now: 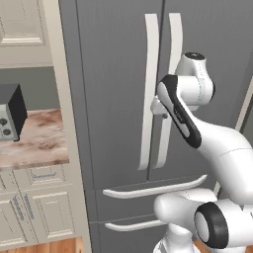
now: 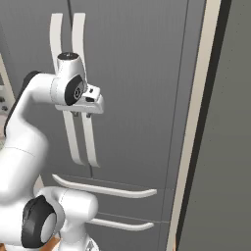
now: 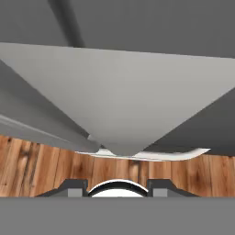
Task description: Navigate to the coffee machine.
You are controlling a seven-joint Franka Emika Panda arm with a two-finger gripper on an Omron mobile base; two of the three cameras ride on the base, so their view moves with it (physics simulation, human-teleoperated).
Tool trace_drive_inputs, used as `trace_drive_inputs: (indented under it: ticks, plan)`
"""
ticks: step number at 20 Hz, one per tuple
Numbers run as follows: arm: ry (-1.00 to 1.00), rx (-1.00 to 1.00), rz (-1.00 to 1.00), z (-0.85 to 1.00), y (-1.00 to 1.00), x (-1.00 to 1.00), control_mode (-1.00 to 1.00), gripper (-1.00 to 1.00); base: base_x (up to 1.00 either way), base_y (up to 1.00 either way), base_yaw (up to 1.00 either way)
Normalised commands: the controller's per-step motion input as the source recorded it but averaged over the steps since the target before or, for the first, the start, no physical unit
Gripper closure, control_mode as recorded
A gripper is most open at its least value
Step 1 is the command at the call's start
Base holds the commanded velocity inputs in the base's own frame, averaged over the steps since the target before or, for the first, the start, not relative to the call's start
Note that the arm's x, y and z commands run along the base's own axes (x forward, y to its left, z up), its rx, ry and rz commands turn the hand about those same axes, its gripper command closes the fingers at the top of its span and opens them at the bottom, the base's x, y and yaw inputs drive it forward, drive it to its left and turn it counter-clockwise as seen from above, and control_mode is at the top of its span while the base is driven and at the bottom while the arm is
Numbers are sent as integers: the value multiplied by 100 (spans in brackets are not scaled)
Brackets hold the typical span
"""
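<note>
The coffee machine is out of view. My arm is folded up in front of a grey French-door fridge (image 1: pixel 118 74), close to its two long white door handles (image 1: pixel 148 89). The gripper (image 2: pixel 81 113) points down just in front of those handles (image 2: pixel 73 137), holding nothing. In the hand view the gripper (image 3: pixel 117 186) is open, its two dark fingertips (image 3: pixel 75 186) standing wide apart over the wooden floor (image 3: pixel 41 165), with the fridge's grey front above.
Left of the fridge runs a marble counter (image 1: pixel 34 141) with a black toaster oven (image 1: pixel 11 112) on it and cream cabinets (image 1: pixel 44 207) below. Two white drawer handles (image 1: pixel 153 190) cross the fridge's lower part. A beige trim (image 2: pixel 196 122) and a dark grey panel (image 2: pixel 228 147) stand to the right.
</note>
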Motion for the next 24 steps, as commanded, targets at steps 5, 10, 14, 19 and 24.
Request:
trace_drive_inputs:
  ticks: [5, 10, 14, 19, 24]
  plan:
    - [0, 0, 0, 0, 0, -69, -100, -100, 0, 0, 0]
    - [0, 0, 0, 0, 0, -100, -100, -100, 0, 0, 0]
    - [0, 0, 0, -7, 0, -100, -100, -100, 0, 0, 0]
    - [0, 0, 0, 8, -4, -91, -100, -100, 0, 0, 0]
    - [0, 0, 0, 53, -2, -51, -100, -100, 0, 0, 0]
